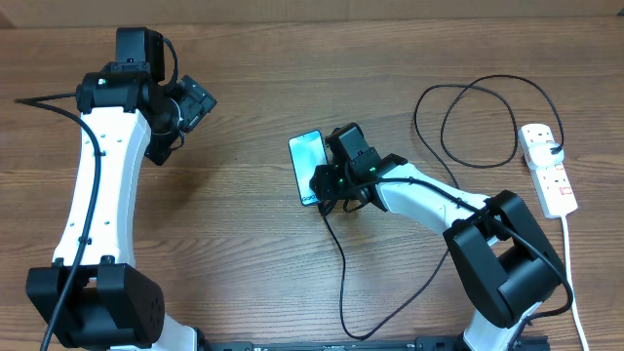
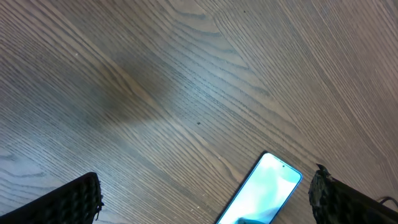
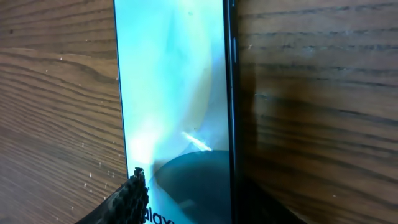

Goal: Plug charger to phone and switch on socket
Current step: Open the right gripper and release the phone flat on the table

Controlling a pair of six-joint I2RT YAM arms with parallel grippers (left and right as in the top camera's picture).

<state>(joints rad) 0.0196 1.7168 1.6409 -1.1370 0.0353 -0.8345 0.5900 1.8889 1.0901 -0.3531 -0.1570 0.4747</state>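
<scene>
We start with the brown wood-grain table (image 1: 253,253), which carries everything. The white-and-black left arm (image 1: 93,185) stands off at the left side. The right arm (image 1: 429,200) reaches in toward the table's middle.

At the far right edge lies the white elongated power strip with small red switch marks (image 1: 548,174). A black plug seems to sit in its upper outlet. Near the centre, face up, lies the slim rectangular phone with a glowing light blue-white screen (image 1: 306,164). It is well apart from the socket.

The long thin black charger cable (image 1: 478,86) loops out from the strip and passes under the right arm. A black line then curves up to the phone's near end.

The left gripper (image 1: 198,105) hangs with its jaws spread wide and holds nothing. The right gripper (image 1: 327,195) sits over the phone's lower end. Its wrist view shows only one ribbed finger (image 3: 132,196) at the screen's edge, so we cannot tell whether its jaws clasp anything.

The connector tip is hidden beneath that gripper. We judge the plugging-in step to be in hand. Next we must confirm the tip is seated. Then the right gripper must come off without dragging the phone, cross to the strip and press the switch beside the plug.
</scene>
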